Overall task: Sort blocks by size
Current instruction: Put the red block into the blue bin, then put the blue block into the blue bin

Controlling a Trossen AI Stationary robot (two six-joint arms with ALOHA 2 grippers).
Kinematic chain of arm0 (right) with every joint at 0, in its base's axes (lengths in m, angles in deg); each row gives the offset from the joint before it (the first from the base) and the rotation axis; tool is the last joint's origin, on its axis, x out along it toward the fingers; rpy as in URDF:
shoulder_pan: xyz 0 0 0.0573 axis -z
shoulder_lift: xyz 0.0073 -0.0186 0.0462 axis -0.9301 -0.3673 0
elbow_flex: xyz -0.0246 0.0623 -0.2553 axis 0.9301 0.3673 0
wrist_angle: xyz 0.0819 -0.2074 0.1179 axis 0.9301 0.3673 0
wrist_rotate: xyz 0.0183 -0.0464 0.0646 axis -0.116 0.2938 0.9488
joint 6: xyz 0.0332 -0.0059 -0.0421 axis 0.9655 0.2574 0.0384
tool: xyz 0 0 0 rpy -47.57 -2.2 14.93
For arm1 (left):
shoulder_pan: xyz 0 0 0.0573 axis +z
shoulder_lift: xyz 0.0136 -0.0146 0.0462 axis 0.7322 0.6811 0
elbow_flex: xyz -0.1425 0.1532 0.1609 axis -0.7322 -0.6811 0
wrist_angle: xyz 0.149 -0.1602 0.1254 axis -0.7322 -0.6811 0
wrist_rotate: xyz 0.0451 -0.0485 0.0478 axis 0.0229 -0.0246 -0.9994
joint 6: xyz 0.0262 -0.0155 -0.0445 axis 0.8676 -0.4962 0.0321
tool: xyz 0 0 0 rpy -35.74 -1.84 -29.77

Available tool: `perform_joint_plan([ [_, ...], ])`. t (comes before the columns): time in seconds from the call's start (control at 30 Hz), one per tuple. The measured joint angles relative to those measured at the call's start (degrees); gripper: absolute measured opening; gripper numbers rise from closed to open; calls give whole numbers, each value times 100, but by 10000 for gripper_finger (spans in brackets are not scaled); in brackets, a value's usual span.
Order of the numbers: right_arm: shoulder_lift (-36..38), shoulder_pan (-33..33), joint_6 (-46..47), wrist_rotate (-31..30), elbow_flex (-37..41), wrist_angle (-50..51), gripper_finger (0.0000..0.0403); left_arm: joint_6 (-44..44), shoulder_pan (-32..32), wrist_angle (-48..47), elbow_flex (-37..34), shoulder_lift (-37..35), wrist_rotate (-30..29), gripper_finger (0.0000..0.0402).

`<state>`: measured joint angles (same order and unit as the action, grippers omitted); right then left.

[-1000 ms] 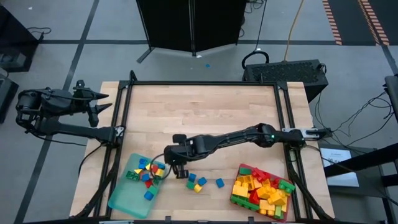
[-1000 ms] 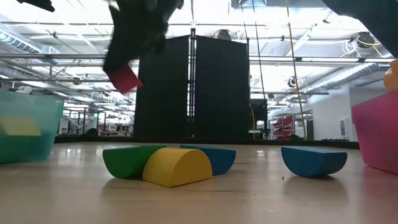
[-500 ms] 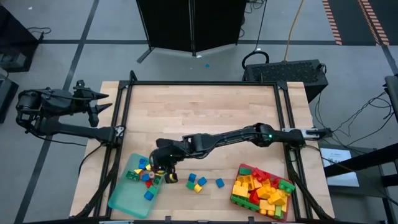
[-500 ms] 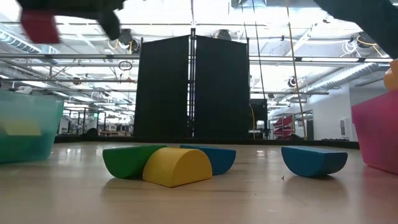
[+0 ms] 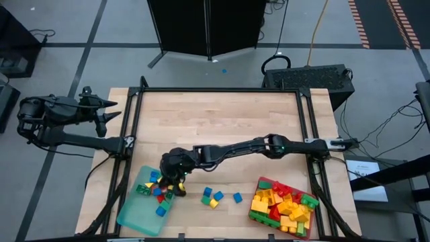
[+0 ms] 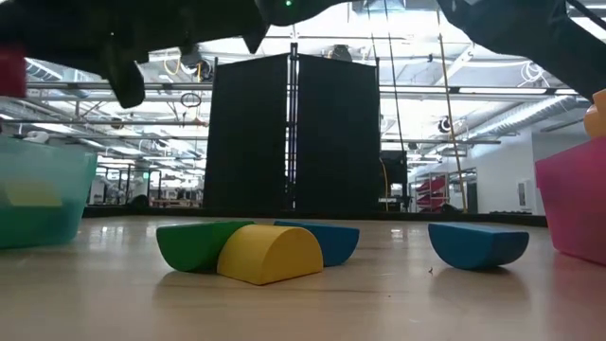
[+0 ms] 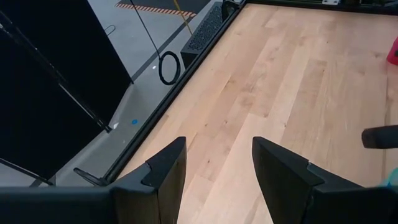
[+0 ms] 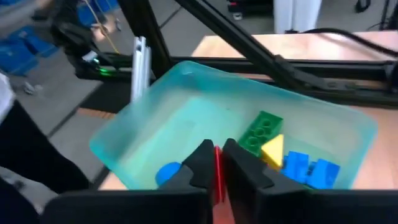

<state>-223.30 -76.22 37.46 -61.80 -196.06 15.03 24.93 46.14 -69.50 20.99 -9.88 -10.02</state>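
Your left gripper waits off the surface's left edge, fingers apart and empty. Over the teal tray of small blocks, your right gripper pinches a red block. Loose small blocks lie mid-surface; bigger ones fill the red tray at right.

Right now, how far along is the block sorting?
Done: big bricks fill the red tray, and small ones lie in the teal tray. In hand: the right end effector, over the teal tray, pinches a red block. Left: five loose blocks on the table. The left end effector waits open.
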Motion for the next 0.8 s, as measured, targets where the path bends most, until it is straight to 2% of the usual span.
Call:
perform_joint_plan([
  [0.23,-5,22,-138,-165,-5,18,115,-2,-2,2,0,0,1,187],
  [0.33,20,25,174,-150,-5,262,156,-4,0,2,0,0,1,187],
  [0.47,378,58,576,-3,2,2065,191,-4,0,1,0,-1,1,187],
  [0.63,747,-43,557,-250,-31,4580,197,2,0,0,-2,0,1,187],
  [0.73,679,-306,456,-421,5,5636,195,4,-1,0,-2,0,1,187],
  [0.8,679,-498,413,-549,6,5976,195,4,0,0,0,-2,1,187],
])
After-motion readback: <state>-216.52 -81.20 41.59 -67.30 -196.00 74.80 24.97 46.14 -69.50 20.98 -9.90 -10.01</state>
